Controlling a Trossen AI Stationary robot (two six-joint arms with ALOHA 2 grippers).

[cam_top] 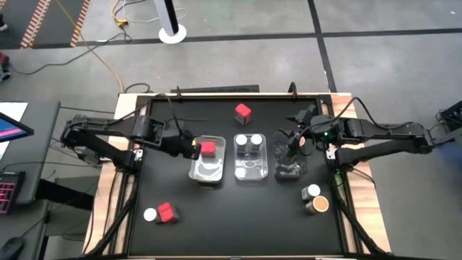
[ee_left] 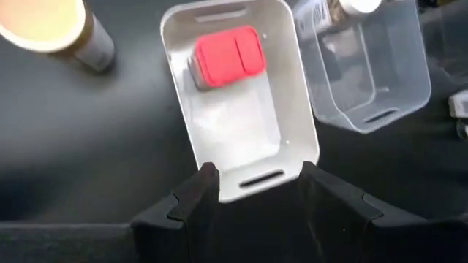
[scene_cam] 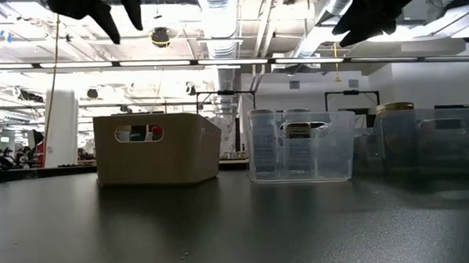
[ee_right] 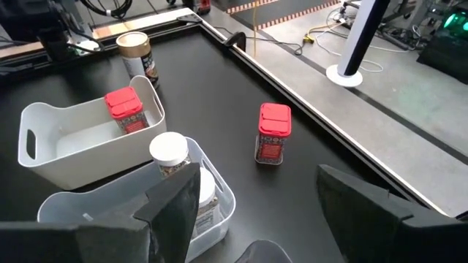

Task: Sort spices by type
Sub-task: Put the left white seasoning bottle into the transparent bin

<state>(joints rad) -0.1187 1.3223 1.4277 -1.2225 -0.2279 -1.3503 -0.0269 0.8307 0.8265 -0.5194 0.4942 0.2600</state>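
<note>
A white tray [cam_top: 204, 170] holds one red box [cam_top: 208, 149]. The middle clear tray [cam_top: 250, 170] holds two white-lidded jars [cam_top: 250, 140]. The right clear tray [scene_cam: 433, 143] holds a tan-lidded jar [scene_cam: 394, 109]. My left gripper [ee_left: 257, 175] is open and empty above the white tray's [ee_left: 241, 124] left end. My right gripper [ee_right: 256, 190] is open and empty above the right tray [cam_top: 291, 167]. A red box [ee_right: 274, 131] stands on the table at the far side. A tan-lidded jar [ee_left: 55, 25] stands beside the white tray.
Near the left front stand a white-lidded jar [cam_top: 149, 214] and a red box [cam_top: 167, 211]. Near the right front stand a white-lidded jar [cam_top: 312, 192] and a tan-lidded jar [cam_top: 317, 205]. The black table top [cam_top: 238, 217] has a raised rim at its far edge.
</note>
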